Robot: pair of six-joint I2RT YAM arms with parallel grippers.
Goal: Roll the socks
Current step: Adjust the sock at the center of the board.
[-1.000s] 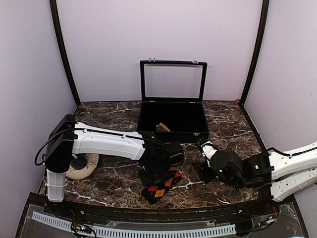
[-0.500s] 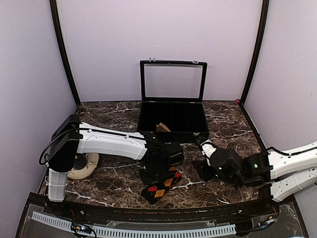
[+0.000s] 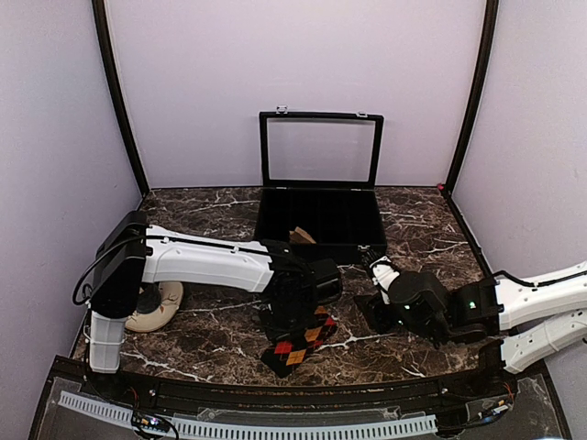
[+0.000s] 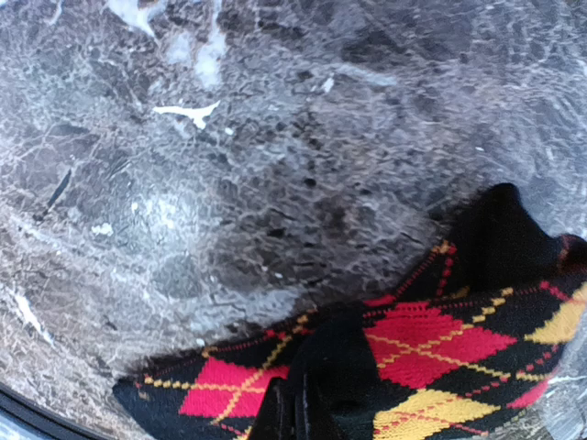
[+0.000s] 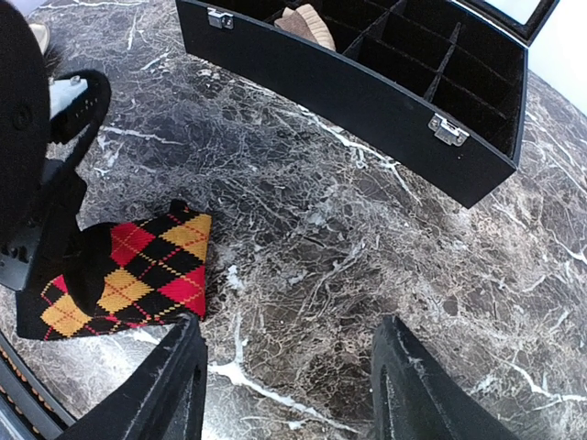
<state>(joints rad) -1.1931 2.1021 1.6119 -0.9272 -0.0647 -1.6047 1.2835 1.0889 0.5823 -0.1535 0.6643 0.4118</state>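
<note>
- Red, orange and black argyle sock (image 3: 295,346) of soft fabric lay flat at the near edge of the dark marble table (image 3: 211,206); the plain tan-brown sock (image 3: 156,308) sat well apart, in the black box at the back.
- On the argyle sock's edge the left gripper (image 4: 295,417) was pinched shut.
- To the right, the right gripper (image 5: 293,385) hovered wide, holding nothing.
- Such a thin pinch could slip, or drag the sock rather than roll it.
</note>
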